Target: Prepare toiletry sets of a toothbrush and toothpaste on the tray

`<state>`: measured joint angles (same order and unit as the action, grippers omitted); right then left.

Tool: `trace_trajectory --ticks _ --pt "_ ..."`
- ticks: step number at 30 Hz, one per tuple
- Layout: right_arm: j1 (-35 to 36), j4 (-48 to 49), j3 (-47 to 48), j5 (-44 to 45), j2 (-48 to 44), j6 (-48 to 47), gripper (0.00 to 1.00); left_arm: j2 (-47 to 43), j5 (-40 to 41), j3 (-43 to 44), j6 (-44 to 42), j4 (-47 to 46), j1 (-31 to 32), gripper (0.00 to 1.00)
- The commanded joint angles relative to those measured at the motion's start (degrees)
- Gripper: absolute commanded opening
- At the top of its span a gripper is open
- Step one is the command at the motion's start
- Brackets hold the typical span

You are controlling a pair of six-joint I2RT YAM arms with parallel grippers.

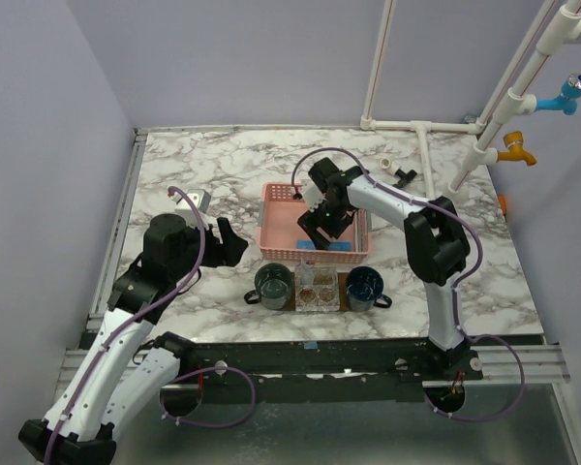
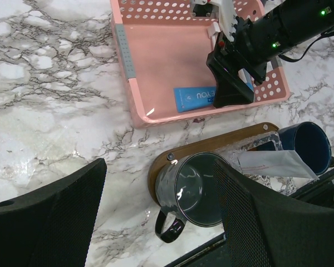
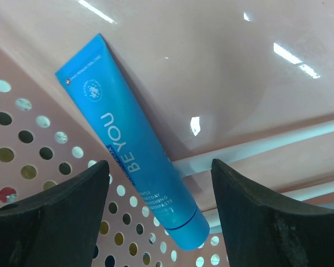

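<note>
One pink basket (image 2: pixel 125 55), one blue toothpaste tube (image 3: pixel 133 161), one tray (image 2: pixel 211 147), two mugs (image 2: pixel 192 192) (image 2: pixel 309 144).

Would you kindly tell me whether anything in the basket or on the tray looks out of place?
A blue toothpaste tube lies in the pink basket, pushed against its perforated wall. On the tray, a pale flat tube end seems to jut up from the clear holder between the mugs.

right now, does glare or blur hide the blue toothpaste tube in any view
Right wrist: sharp, blue toothpaste tube lettering readable, light streaks only on the pink basket floor. Left wrist: small glint by the basket's corner, off the tube. Top external: clear, but the tube is tiny.
</note>
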<state>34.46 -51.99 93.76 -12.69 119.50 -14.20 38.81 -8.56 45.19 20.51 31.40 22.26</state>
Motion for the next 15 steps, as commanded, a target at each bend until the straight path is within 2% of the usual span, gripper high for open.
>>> trace_trajectory --ticks 1,5,7,9,10,11,15 --pt "0.2 0.1 -0.2 1.9 2.0 0.4 0.73 0.1 -1.1 0.5 0.1 -0.2 0.3 0.77" --pt "0.2 1.4 -0.3 3.1 1.1 1.0 0.61 0.4 -0.9 0.6 0.0 -0.2 0.3 0.77" --pt "0.2 2.3 -0.6 3.7 0.3 1.5 0.52 0.6 -0.8 0.6 0.0 -0.3 0.3 0.77" --pt "0.2 3.0 -0.9 4.0 -0.5 1.7 0.37 0.6 -0.8 0.7 0.0 -0.2 0.3 0.77" --pt "0.2 3.6 -1.2 4.5 -1.1 2.0 0.27 0.7 -0.7 0.7 0.0 -0.2 0.3 0.77" --pt "0.2 4.2 -1.4 5.1 -1.6 2.2 0.21 0.7 -0.7 0.8 0.0 -0.2 0.3 0.77" --pt "0.2 6.1 -1.6 6.8 -3.5 3.1 0.17 0.6 -0.2 0.6 0.0 -0.2 0.3 0.77"
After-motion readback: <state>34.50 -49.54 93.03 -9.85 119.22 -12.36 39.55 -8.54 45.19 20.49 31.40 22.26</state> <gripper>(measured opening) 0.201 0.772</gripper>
